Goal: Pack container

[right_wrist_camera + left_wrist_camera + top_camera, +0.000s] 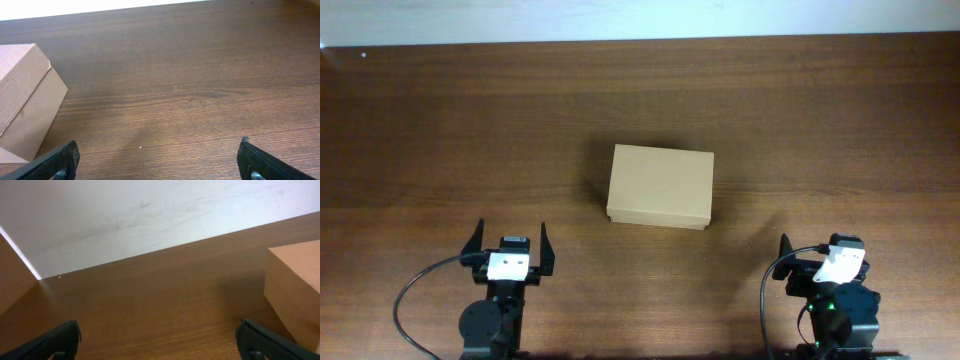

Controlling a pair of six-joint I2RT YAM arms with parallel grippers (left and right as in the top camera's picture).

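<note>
Wrist cams crop container (pixel 295 290); inside hidden.

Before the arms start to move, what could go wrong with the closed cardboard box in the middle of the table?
1. The small tan-brown rectangular cardboard box lies shut and unheld on the dark wooden table. A claw prying it open may just push it away.
2. The left claw and right claw, both open, stand apart from the box, one to each side. Reaching together, they might collide over it.
</note>
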